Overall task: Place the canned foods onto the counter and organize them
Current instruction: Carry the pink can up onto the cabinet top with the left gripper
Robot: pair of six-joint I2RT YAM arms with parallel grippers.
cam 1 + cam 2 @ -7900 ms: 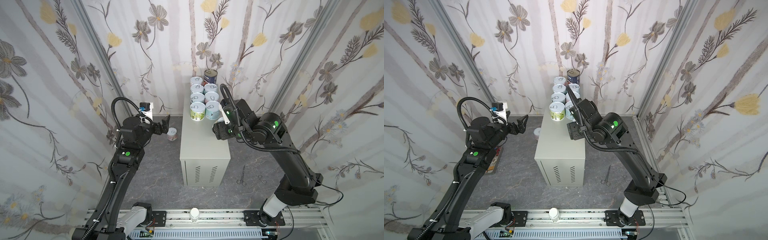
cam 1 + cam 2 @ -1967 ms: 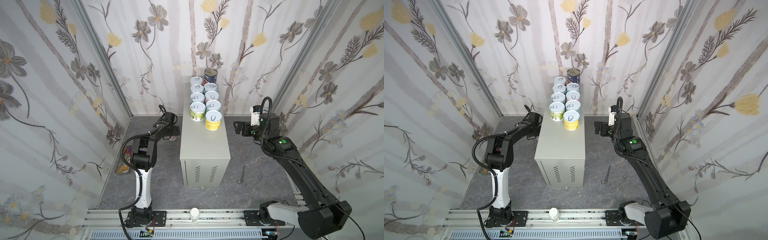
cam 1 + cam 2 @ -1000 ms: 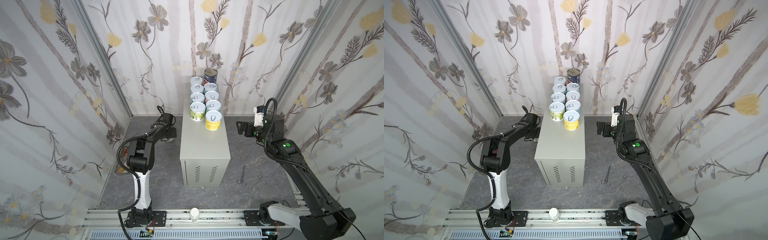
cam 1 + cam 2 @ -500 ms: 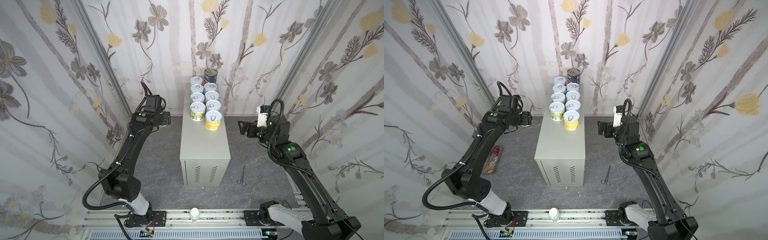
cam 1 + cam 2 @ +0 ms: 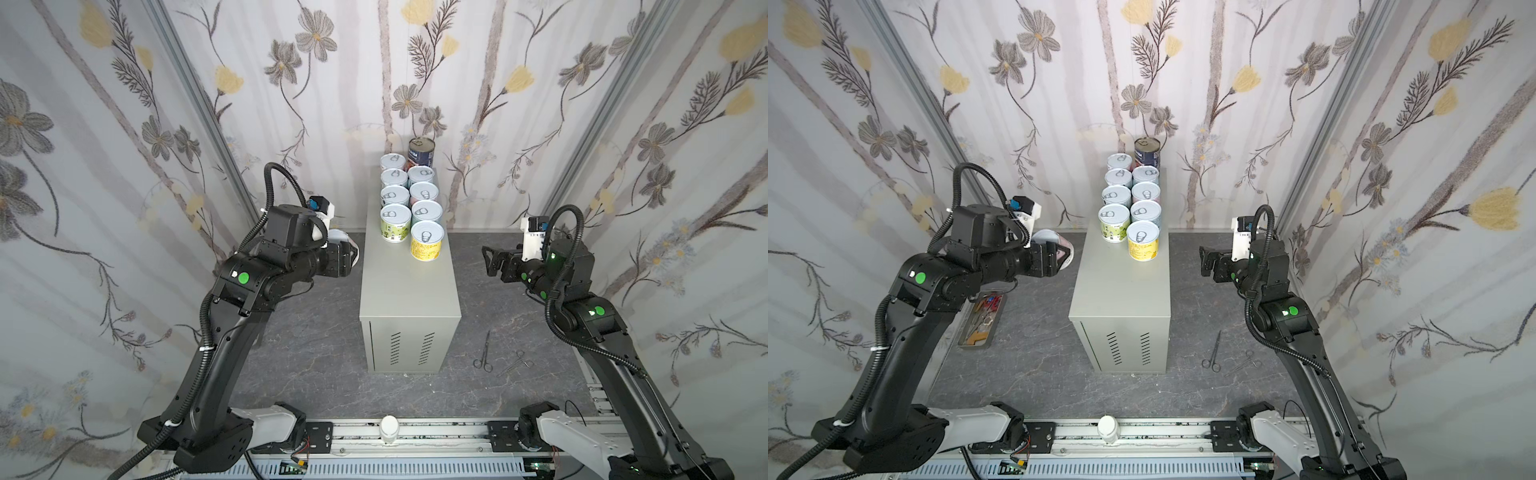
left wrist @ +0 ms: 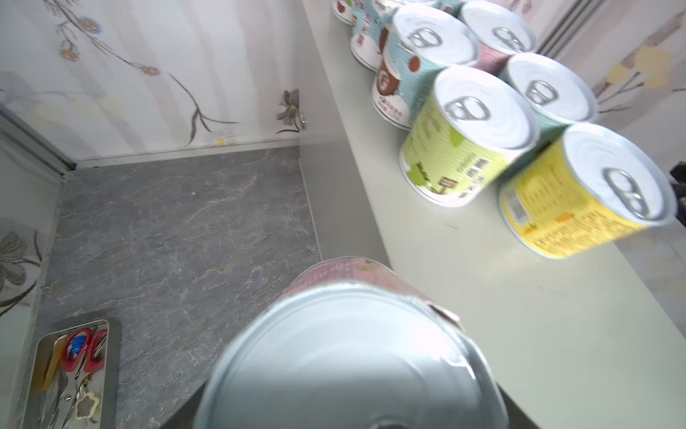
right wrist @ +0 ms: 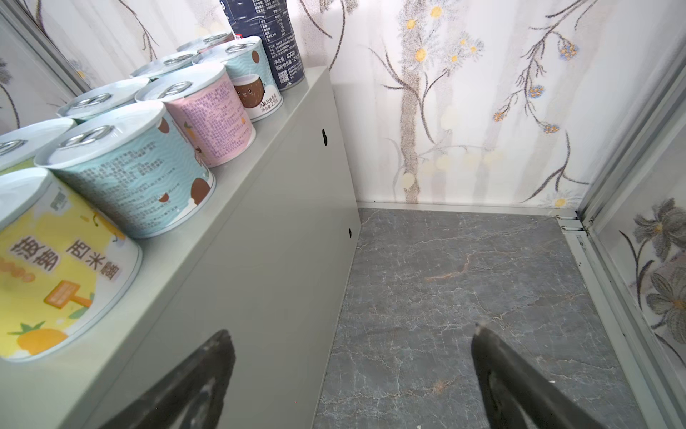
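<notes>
Last can in transit: left gripper (image 5: pixel 1059 254) clamped on pink can (image 6: pixel 345 356), in the air just beside counter (image 5: pixel 409 291) (nine cans stand there). Right gripper (image 5: pixel 489 259) gapes empty. Next: set it upright beside yellow can (image 5: pixel 426 245).

The left end effector (image 5: pixel 1059 257) gripped a pink can (image 5: pixel 1047 238) just beside the left edge of the worktop (image 5: pixel 1121 291). Nine more cans (image 5: pixel 1116 196) stood in two rows at its far end, the yellow can (image 5: pixel 1143 242) frontmost. The right end effector (image 5: pixel 1206 261) hung spread and empty off its right side.
</notes>
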